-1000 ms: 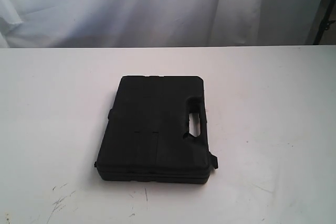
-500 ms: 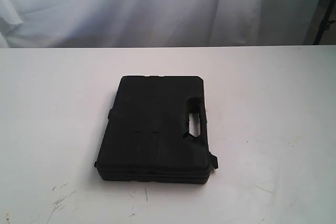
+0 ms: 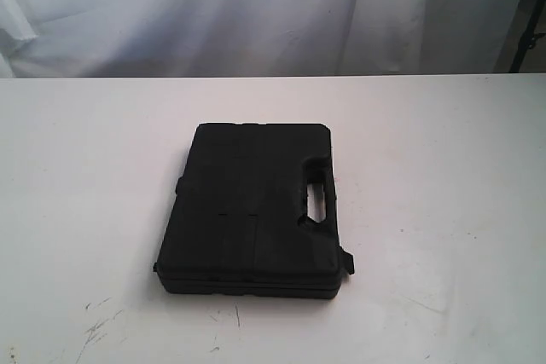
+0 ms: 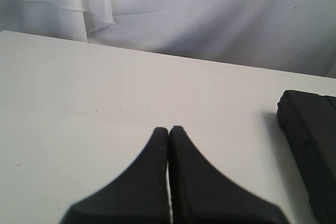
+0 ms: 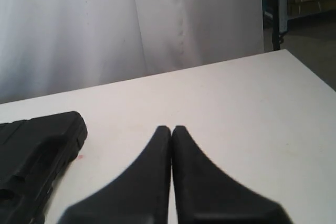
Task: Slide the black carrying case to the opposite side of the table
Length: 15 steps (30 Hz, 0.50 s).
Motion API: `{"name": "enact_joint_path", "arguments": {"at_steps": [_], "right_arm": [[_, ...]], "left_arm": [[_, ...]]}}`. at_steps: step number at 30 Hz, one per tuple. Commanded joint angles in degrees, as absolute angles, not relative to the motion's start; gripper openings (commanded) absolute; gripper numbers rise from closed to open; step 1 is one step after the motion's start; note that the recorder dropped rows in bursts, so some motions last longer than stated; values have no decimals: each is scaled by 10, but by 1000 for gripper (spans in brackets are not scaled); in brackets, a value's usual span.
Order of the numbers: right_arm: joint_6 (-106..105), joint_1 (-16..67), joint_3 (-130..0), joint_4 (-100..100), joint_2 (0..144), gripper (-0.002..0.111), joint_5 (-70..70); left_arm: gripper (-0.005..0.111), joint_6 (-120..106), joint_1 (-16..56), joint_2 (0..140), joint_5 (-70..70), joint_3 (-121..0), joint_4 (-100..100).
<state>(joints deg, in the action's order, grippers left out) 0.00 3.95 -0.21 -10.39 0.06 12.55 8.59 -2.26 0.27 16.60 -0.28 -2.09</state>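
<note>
On table point(image 3: 444, 168) centre: case point(image 3: 252, 210) closed, flat | left, right jaws pressed together

The case point(image 3: 247, 210) lies flat on the tabletop point(image 3: 444, 168) around its middle, with the handle slot point(image 3: 320, 202) on its right side. A curtain point(image 3: 256, 6) hangs behind the tabletop's far edge. Some scratches point(image 3: 98, 326) lie near-left of the case.

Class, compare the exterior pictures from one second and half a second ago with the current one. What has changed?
Nothing has visibly changed. The case lies flat in the same spot and at the same angle on the table.
</note>
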Motion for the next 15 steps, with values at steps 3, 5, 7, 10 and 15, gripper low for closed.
{"name": "enact_joint_path", "arguments": {"at_steps": [3,5,7,10,15], "right_arm": [[-7,42,0,-95,0,0,81],[-6,42,0,-95,0,0,56],[-6,42,0,-95,0,0,19],[-6,42,0,-95,0,0,-31],[0,42,0,-101,0,0,-109]], "left_arm": [[0,89,-23,0,163,0,-23],[0,89,-23,0,163,0,-23],[0,89,-23,0,163,0,-23],[0,89,-23,0,163,0,-23],[0,89,-23,0,163,0,-23]]}}
